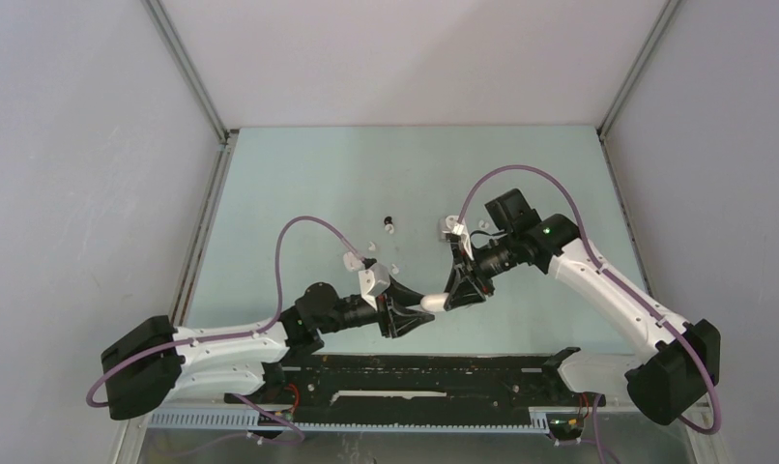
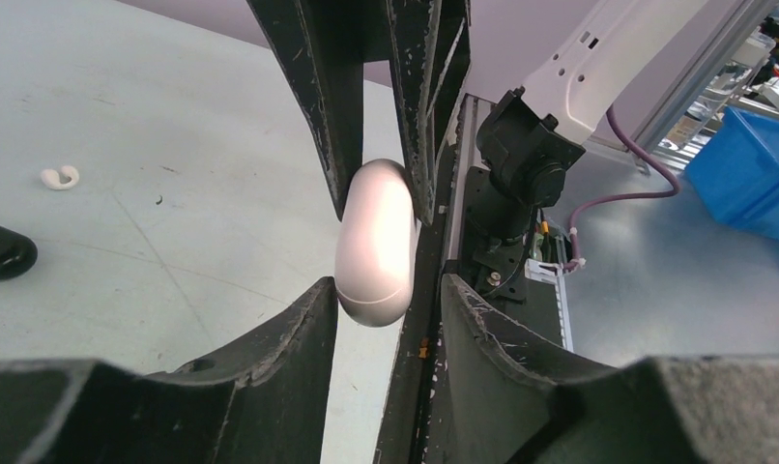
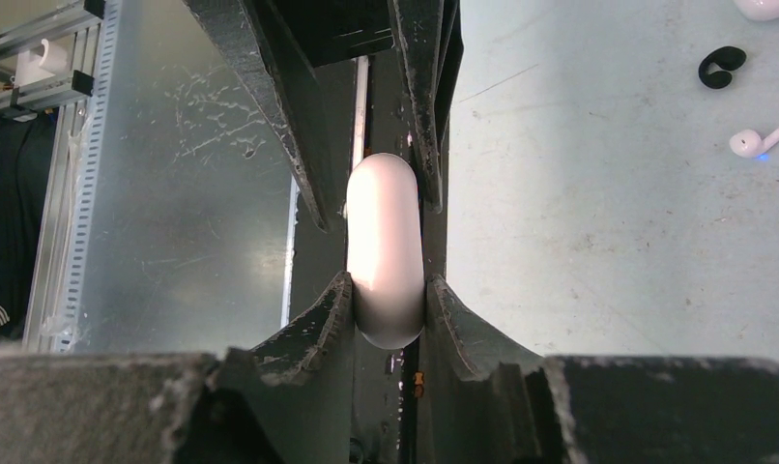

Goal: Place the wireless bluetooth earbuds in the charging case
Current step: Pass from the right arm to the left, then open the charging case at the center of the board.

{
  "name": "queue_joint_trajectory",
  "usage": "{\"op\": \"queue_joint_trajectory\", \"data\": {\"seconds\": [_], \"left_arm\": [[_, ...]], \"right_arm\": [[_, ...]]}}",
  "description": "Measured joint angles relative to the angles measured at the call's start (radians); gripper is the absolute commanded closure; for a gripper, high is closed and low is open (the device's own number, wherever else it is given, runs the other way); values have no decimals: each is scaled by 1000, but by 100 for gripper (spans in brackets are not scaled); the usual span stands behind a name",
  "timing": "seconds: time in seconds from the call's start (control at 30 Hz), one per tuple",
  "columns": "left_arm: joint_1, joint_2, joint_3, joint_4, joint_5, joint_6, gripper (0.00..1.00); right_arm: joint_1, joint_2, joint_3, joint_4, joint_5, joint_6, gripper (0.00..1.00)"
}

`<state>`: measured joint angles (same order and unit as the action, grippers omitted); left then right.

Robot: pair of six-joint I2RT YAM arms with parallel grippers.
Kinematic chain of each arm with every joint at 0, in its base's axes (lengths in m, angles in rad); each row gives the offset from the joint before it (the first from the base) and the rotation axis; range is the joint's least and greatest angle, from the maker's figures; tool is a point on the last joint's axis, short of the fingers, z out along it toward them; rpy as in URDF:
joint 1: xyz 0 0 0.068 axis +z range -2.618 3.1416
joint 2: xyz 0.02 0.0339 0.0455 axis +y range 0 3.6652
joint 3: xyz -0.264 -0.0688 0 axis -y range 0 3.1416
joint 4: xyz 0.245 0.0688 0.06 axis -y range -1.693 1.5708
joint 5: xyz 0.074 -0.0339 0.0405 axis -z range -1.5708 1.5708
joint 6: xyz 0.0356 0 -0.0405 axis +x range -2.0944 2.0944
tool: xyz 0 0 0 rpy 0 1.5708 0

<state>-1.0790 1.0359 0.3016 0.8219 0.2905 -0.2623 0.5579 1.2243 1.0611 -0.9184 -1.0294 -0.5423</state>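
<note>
A closed white pebble-shaped charging case [image 1: 427, 302] hangs above the table between my two grippers, which face each other tip to tip. My right gripper [image 3: 388, 282] is shut on the case [image 3: 386, 251], with both pads pressed against its sides. My left gripper [image 2: 388, 290] stands open around the case [image 2: 374, 246], with a gap at its right finger. One white earbud [image 3: 756, 142] and a black one [image 3: 721, 66] lie on the table in the right wrist view. Another white earbud [image 2: 60, 177] shows in the left wrist view. A small black earbud [image 1: 389, 226] lies farther back.
A black oval case [image 2: 4, 253] lies at the left edge of the left wrist view. Small white pieces [image 1: 348, 259] and a white object [image 1: 444, 227] lie on the pale green table behind the grippers. A black rail [image 1: 415, 372] runs along the near edge.
</note>
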Motion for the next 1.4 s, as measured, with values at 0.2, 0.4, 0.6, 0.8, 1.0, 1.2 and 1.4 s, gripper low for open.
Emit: {"op": "queue_joint_trajectory", "data": {"seconds": [0.2, 0.4, 0.6, 0.8, 1.0, 1.2, 1.4], "left_arm": [[0, 13, 0, 4, 0, -3, 50], [0, 19, 0, 6, 0, -8, 63], [0, 28, 0, 11, 3, -16, 87], [0, 41, 0, 24, 5, -16, 100], [0, 44, 0, 29, 12, 9, 100], [0, 44, 0, 25, 8, 24, 100], [-2, 44, -1, 32, 13, 27, 100]], "right_arm": [[-6, -4, 0, 0, -8, 0, 94], [-6, -4, 0, 0, -13, 0, 93], [-6, -4, 0, -2, -11, -2, 86], [-4, -3, 0, -6, -3, 1, 54], [-24, 14, 0, 14, -27, 60, 46], [-95, 64, 1, 40, -80, 142, 46], [-155, 95, 19, 63, -138, 193, 46]]}}
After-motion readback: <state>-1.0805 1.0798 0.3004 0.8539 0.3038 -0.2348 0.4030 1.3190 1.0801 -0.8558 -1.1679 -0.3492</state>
